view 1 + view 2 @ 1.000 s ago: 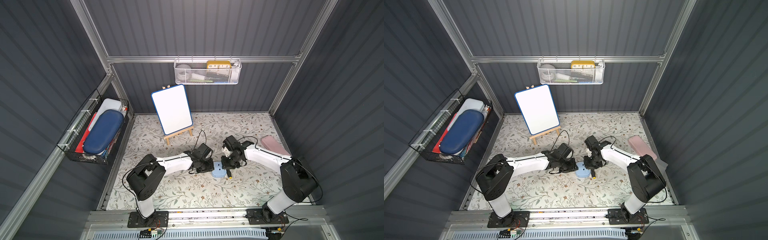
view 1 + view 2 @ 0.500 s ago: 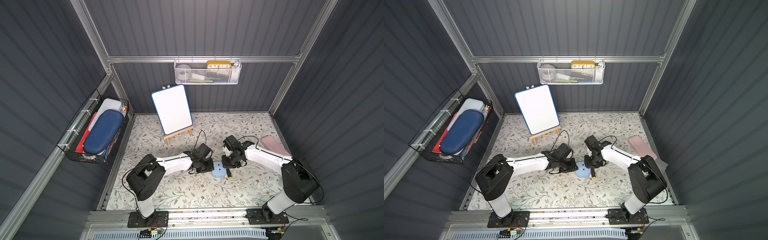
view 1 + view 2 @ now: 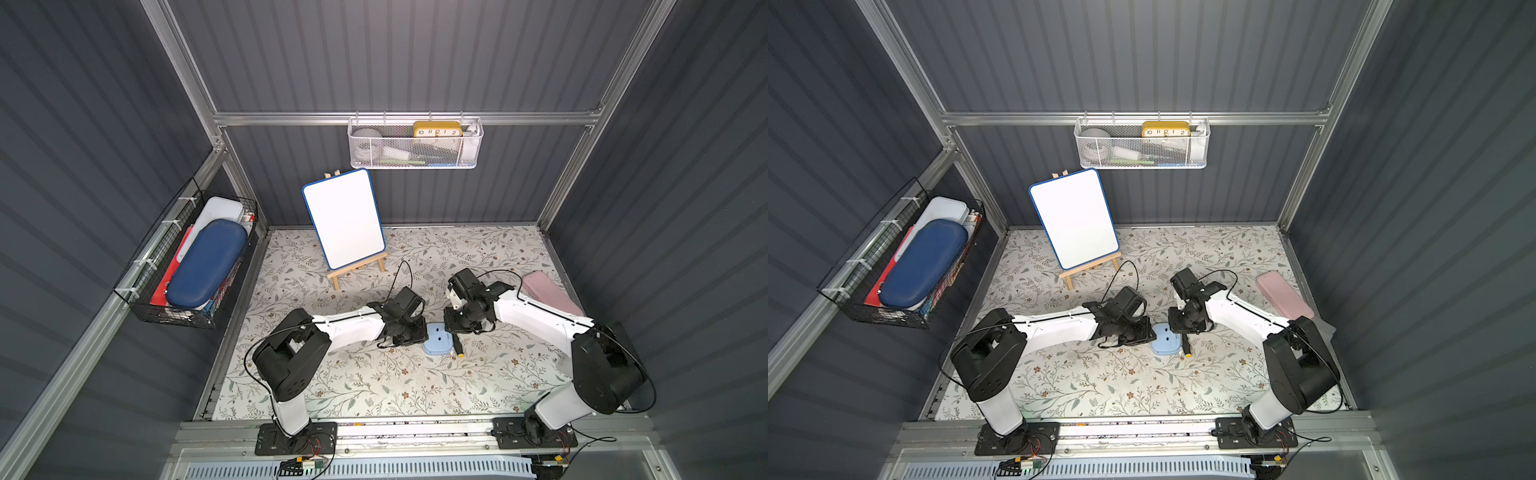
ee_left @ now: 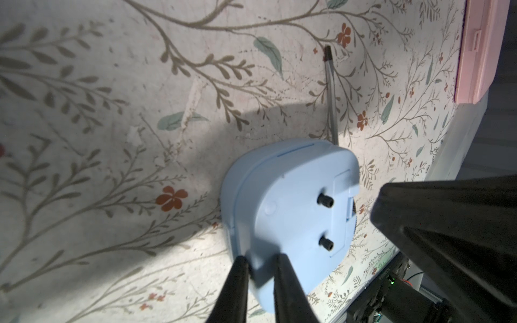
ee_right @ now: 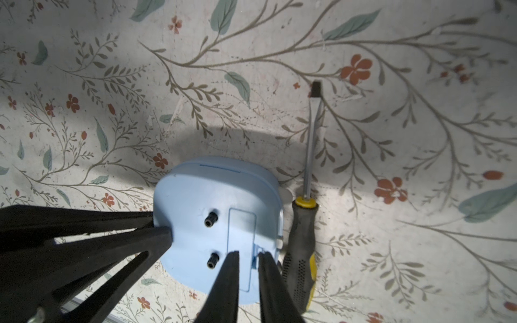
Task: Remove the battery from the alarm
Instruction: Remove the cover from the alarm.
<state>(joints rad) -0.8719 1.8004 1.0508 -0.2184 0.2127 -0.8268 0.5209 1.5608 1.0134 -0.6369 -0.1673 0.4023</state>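
Note:
The alarm (image 3: 436,341) (image 3: 1166,341) lies face down mid-mat, its plain blue back (image 5: 195,201) up with two black knobs. My left gripper (image 4: 261,265) is shut on a corner of the alarm (image 4: 293,181), one finger on each side of it. My right gripper (image 5: 249,260) hovers just above the closed battery cover (image 5: 242,223) at its latch, jaws a narrow gap apart. The battery is hidden under the cover.
A black-and-yellow screwdriver (image 5: 303,237) (image 3: 456,348) lies against the alarm's right side, its shaft (image 4: 331,98) pointing to the back. A pink case (image 3: 548,291) sits far right. A whiteboard on an easel (image 3: 345,220) stands at the back. Wire baskets (image 3: 415,145) (image 3: 191,266) hang on the walls.

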